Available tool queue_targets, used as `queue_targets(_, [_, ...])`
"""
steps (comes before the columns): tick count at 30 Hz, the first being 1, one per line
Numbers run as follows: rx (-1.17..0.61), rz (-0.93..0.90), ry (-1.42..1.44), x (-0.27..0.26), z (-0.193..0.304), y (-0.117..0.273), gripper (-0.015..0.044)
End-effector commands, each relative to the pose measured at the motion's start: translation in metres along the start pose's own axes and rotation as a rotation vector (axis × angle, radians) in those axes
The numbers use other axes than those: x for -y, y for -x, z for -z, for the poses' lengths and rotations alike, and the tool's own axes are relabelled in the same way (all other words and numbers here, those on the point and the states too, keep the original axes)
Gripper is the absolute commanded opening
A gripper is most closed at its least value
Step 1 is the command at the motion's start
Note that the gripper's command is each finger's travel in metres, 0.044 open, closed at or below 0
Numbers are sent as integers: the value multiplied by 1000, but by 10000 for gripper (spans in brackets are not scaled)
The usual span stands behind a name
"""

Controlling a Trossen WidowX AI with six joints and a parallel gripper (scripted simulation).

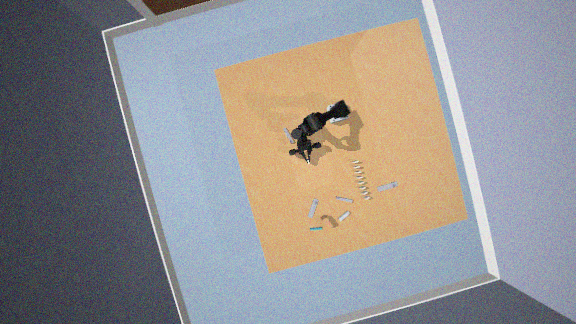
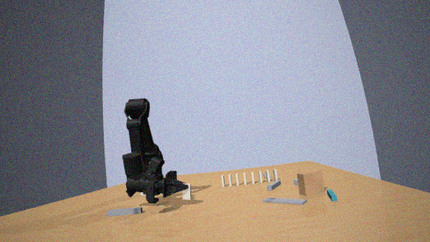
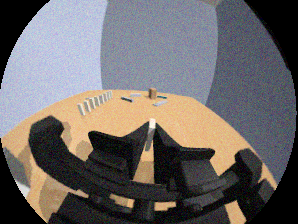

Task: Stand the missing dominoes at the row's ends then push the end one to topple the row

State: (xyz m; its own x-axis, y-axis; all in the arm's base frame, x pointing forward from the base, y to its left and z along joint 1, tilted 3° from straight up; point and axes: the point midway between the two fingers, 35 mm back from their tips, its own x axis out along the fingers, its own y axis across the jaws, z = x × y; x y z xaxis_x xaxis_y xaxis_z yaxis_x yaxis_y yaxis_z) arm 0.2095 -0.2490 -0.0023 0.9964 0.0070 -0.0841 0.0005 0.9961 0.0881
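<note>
My jaws grip one domino, upright, well apart from the row, perhaps just touching down (hard to tell); placing beside the row, release and push remain.
</note>
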Motion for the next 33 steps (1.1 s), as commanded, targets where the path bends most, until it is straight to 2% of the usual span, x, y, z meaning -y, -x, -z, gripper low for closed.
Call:
queue_targets(1, [-5, 1, 0, -1, 13, -2, 20])
queue_targets(13, [-6, 1, -1, -1, 15, -2, 20])
queue_targets(29, [-6, 1, -1, -1, 13, -2, 440])
queue_targets(33, [-5, -1, -4, -2, -15, 1, 440])
